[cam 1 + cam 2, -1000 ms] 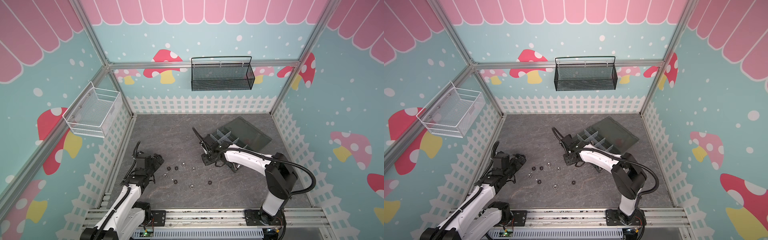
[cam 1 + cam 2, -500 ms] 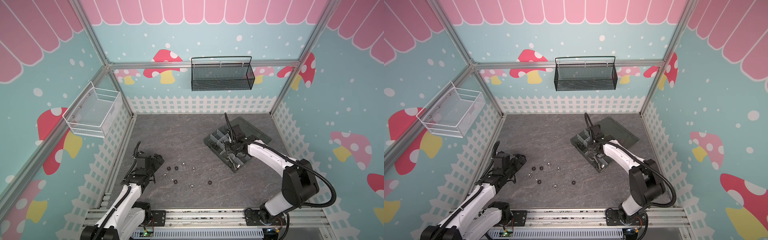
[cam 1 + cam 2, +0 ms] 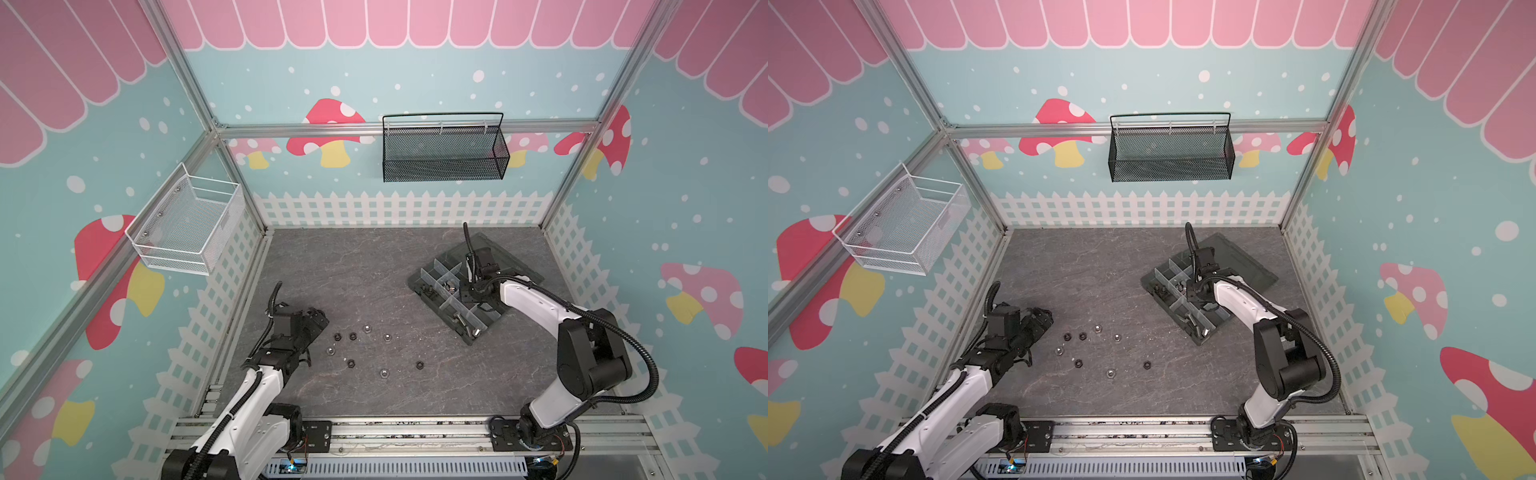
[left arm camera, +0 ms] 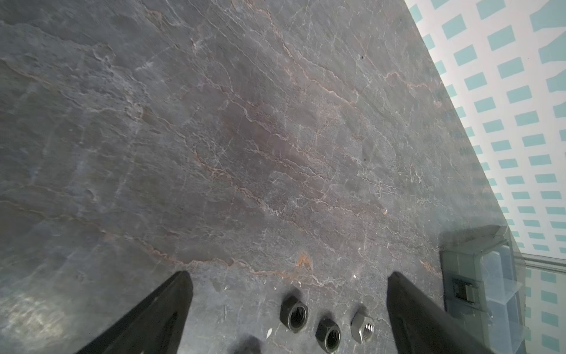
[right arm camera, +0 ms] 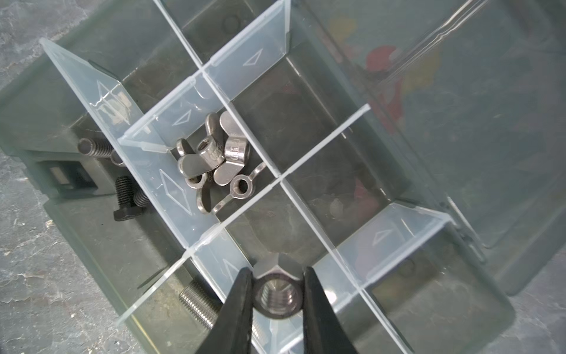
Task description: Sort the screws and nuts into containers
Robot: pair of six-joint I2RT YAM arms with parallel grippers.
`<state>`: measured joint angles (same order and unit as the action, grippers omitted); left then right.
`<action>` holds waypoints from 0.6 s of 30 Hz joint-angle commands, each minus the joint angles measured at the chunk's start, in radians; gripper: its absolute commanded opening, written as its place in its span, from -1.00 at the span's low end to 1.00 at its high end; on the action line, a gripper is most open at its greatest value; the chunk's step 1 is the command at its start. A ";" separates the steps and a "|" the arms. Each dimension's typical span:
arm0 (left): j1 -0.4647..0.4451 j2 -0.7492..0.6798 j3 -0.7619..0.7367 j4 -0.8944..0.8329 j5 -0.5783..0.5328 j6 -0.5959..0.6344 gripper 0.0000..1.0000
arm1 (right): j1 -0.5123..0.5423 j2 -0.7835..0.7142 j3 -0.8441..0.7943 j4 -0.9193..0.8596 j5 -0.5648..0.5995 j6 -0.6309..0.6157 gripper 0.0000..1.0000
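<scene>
Your right gripper (image 5: 277, 271) is clamped on a silver hex nut (image 5: 277, 295), held over the open organizer box (image 5: 36, 101), just beside the compartment of wing nuts (image 5: 214, 156). Black screws (image 5: 128, 196) lie in the next one. Your left gripper (image 4: 289, 275) stands spread wide, holding nothing, low over the table (image 4: 245, 122) beside 8 loose nuts (image 3: 350, 363).

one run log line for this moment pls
right gripper: shut on silver nut over organizer box | left gripper: open, near loose nuts on table
</scene>
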<state>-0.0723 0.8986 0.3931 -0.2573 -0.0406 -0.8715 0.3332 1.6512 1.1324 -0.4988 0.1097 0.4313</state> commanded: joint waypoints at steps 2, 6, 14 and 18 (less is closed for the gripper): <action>0.007 -0.012 0.015 -0.004 -0.005 -0.001 0.99 | -0.002 0.021 -0.008 0.028 -0.021 -0.017 -0.33; 0.007 -0.025 0.012 -0.013 -0.011 -0.001 1.00 | -0.002 0.016 -0.008 0.025 -0.021 -0.019 -0.14; 0.007 -0.026 0.021 -0.017 -0.016 0.000 0.99 | 0.012 -0.059 -0.004 -0.005 -0.024 -0.011 -0.09; 0.009 -0.015 0.037 -0.036 -0.030 0.020 0.99 | 0.079 -0.107 0.012 -0.032 0.006 0.003 -0.08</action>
<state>-0.0719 0.8799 0.3946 -0.2646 -0.0429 -0.8665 0.3653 1.5967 1.1316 -0.4992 0.0975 0.4229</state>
